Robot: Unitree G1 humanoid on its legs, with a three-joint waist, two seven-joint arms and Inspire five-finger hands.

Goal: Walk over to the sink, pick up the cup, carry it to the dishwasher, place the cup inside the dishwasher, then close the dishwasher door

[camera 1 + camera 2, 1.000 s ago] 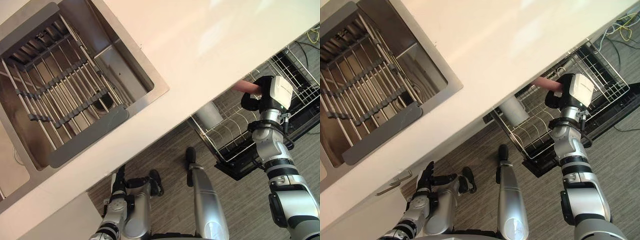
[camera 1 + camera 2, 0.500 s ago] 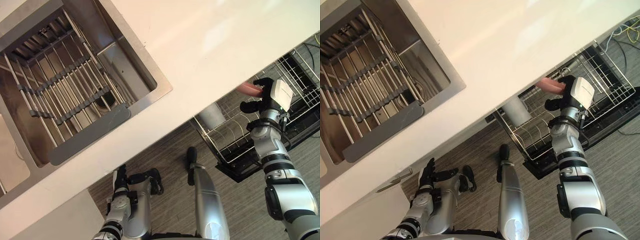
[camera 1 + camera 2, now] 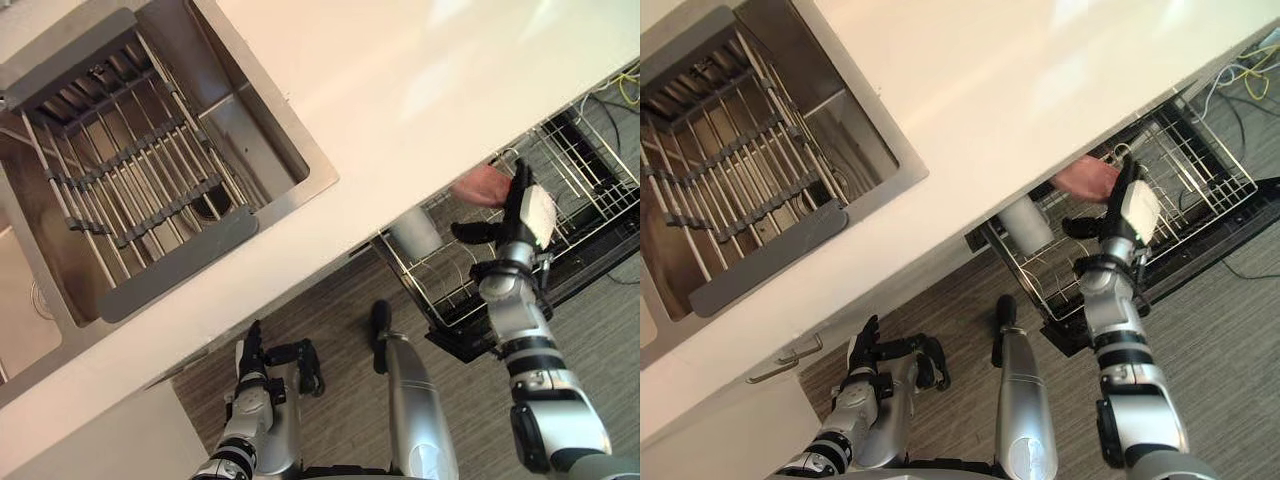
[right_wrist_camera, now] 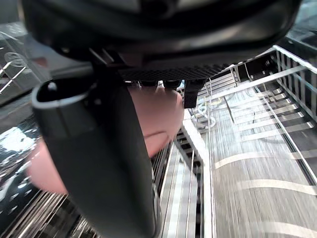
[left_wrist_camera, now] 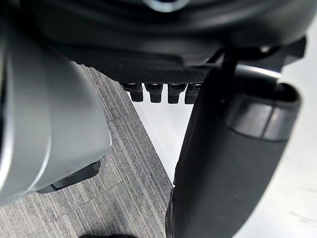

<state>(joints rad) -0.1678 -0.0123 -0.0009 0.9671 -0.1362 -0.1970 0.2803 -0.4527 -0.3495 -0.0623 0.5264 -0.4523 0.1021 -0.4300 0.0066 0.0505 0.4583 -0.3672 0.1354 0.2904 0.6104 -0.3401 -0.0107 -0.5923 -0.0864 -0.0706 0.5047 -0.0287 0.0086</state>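
Observation:
A pink cup [image 3: 478, 185] lies in the pulled-out wire dishwasher rack [image 3: 590, 190], half under the counter's edge. My right hand [image 3: 522, 212] stands right beside it, open, with fingers straight and thumb spread. In the right wrist view the pink cup [image 4: 161, 114] shows just past the thumb [image 4: 99, 163], close against the palm side, and no finger curls round it. My left hand [image 3: 252, 352] hangs low by the cabinet front, open and empty, far from the cup.
A pale grey cup [image 3: 415, 232] stands in the rack's near corner. The white counter [image 3: 400, 90] overhangs the rack. The steel sink [image 3: 285, 205] at the left holds a roll-up drying rack [image 3: 120, 185]. Grey carpet floor lies below.
My right hand's fingers have uncurled from round the pink cup and now stand straight. The hand has shifted slightly toward me; the left hand still hangs open.

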